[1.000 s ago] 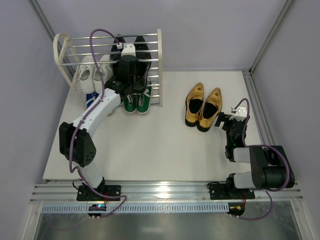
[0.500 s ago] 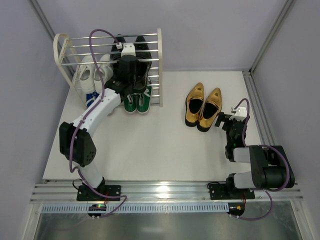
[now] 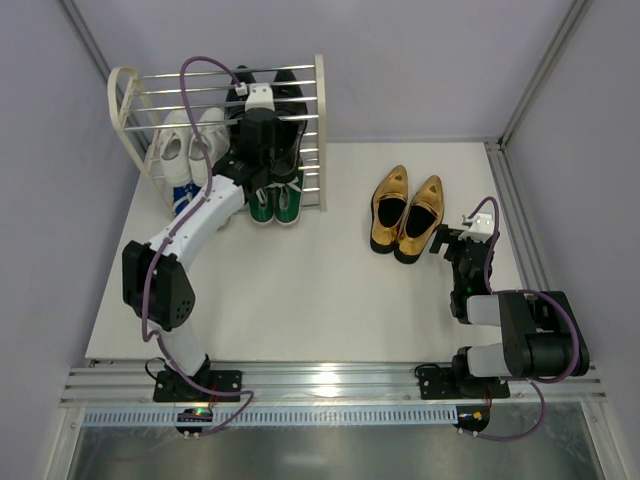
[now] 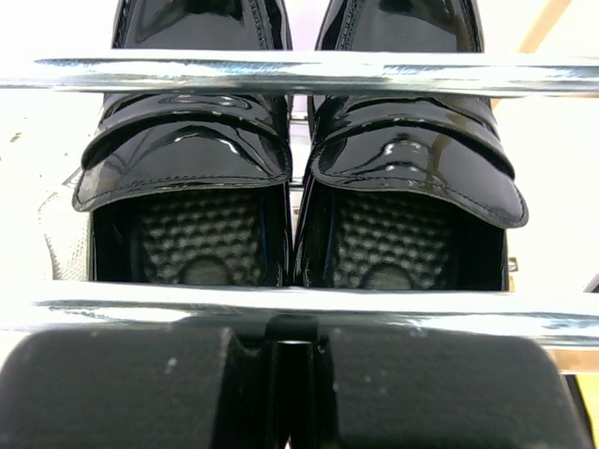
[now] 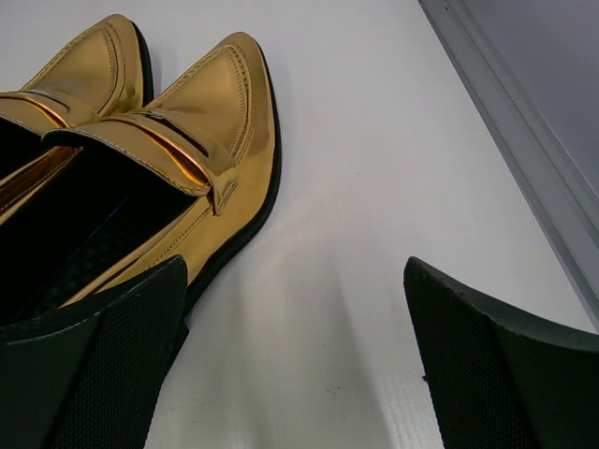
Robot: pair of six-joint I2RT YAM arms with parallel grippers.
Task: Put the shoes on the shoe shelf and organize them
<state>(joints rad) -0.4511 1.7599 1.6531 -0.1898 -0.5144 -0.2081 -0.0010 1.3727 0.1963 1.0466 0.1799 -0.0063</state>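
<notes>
My left gripper (image 4: 292,365) is pinched to a hairline slit, empty, against the cream-framed, chrome-rod shoe shelf (image 3: 320,130) where the glossy black pointed loafers (image 4: 402,159) rest; snagging a rod could tip them off. My right gripper (image 5: 295,309) gapes wide, empty, beside the shiny gold pointed shoes (image 5: 201,122); closing here might only shove them.

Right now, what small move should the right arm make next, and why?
Probably nudge the right gripper left so its open fingers straddle the nearer gold shoe at its side. The gold shoes sit on the table, off the shelf, and the gripper holds nothing, with only bare table between its fingers.
</notes>
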